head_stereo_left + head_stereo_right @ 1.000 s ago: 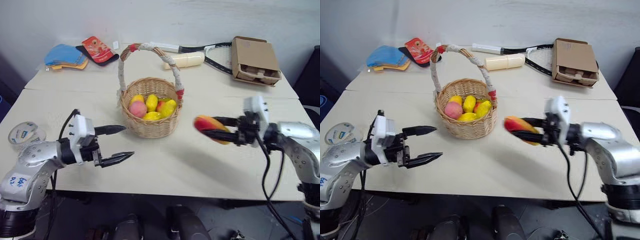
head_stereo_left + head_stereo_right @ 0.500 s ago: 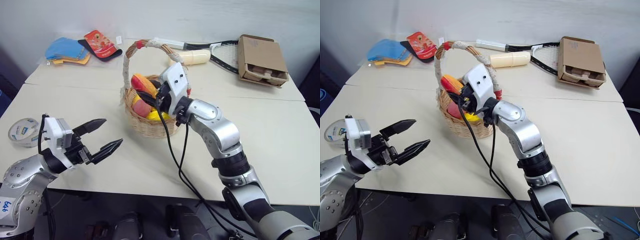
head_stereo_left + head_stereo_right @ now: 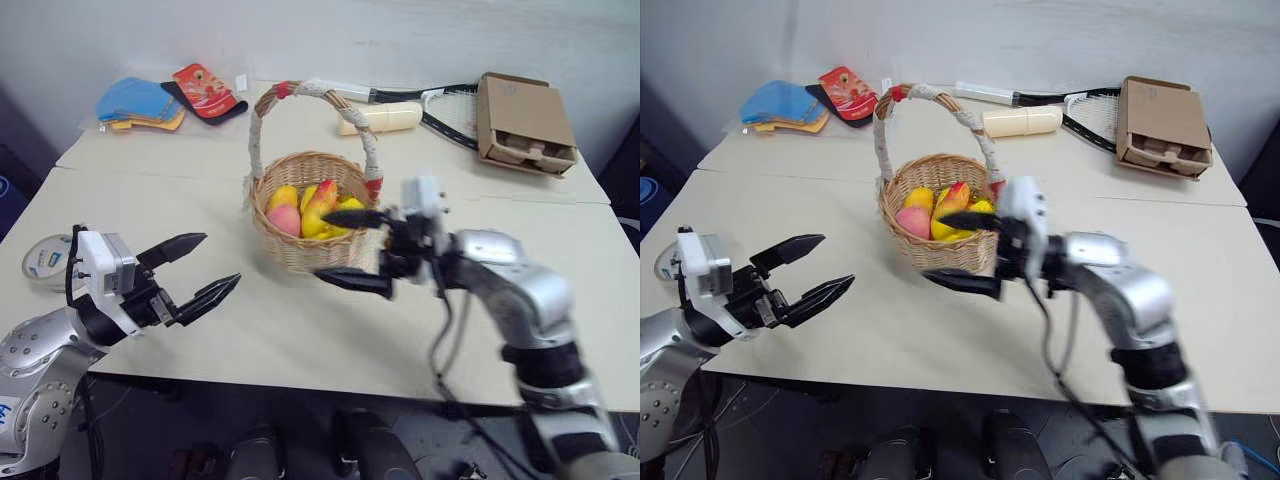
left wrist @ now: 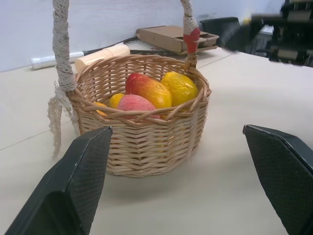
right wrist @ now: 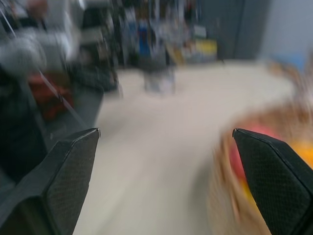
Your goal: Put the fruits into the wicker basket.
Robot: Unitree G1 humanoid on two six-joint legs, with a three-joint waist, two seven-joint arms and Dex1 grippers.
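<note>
Mango (image 3: pixel 320 200) lies in the wicker basket (image 3: pixel 305 250) among the other fruits (image 4: pixel 146 93); your right hand (image 3: pixel 350 248), spread and empty, sits just beside the basket. Left hand (image 3: pixel 200 270) spread too, well apart. No loose fruit visible on the bench (image 3: pixel 300 330): judge the drop done, so pull clear without snagging the handle.

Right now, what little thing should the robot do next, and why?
Probably pull the right gripper back from the wicker basket and stop. Its jaws are open and hold nothing, the mango lies in the basket with the other fruits, and I see no fruit left on the table. The left gripper is open and holds nothing too.
</note>
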